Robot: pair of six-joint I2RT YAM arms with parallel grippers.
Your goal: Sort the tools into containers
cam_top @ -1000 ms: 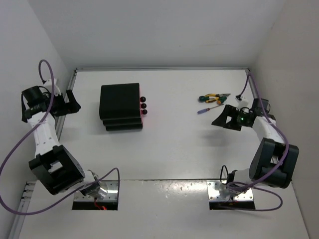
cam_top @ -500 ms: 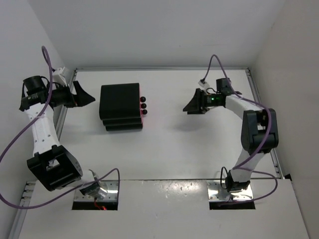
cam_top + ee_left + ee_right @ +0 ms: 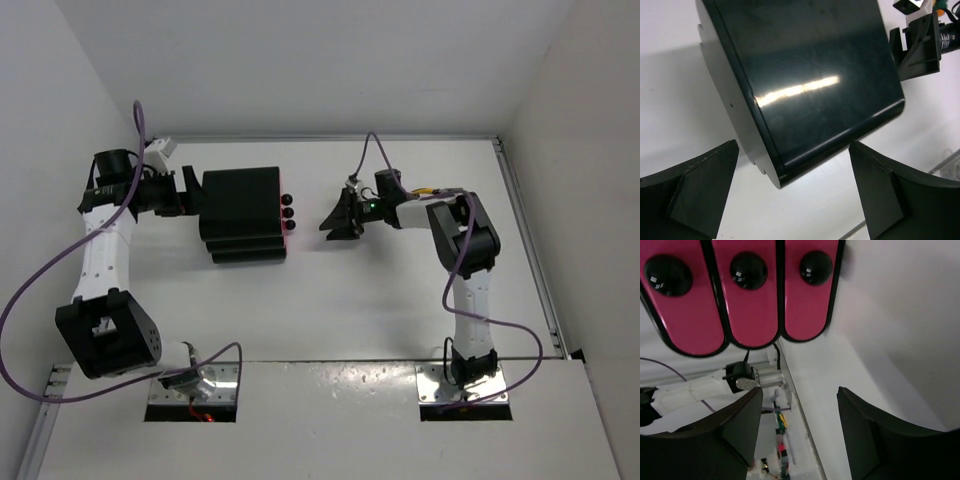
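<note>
Fingers (image 3: 695, 200) of the left gripper (image 3: 190, 192) are spread wide with nothing between the pads; fingers (image 3: 740, 432) of the right gripper (image 3: 338, 218) are likewise spread and hold nothing.

Nearest the bases, the table (image 3: 350, 310) is bare white surface across its whole width.

Further out, the black cabinet (image 3: 240, 205) sits left of centre. The left gripper is just beside its left edge, the fingers straddling that lower edge in the wrist view; contact cannot be confirmed. The right gripper faces the opposite side, apart from it, with a strip of bare table between.

Three magenta drawers (image 3: 752, 305) stand shut, each black knob (image 3: 747, 270) unobstructed.

Tools (image 3: 428, 189) lie right of centre toward the far edge, well apart from the cabinet and largely hidden behind the right arm; only a yellow and green part shows.
</note>
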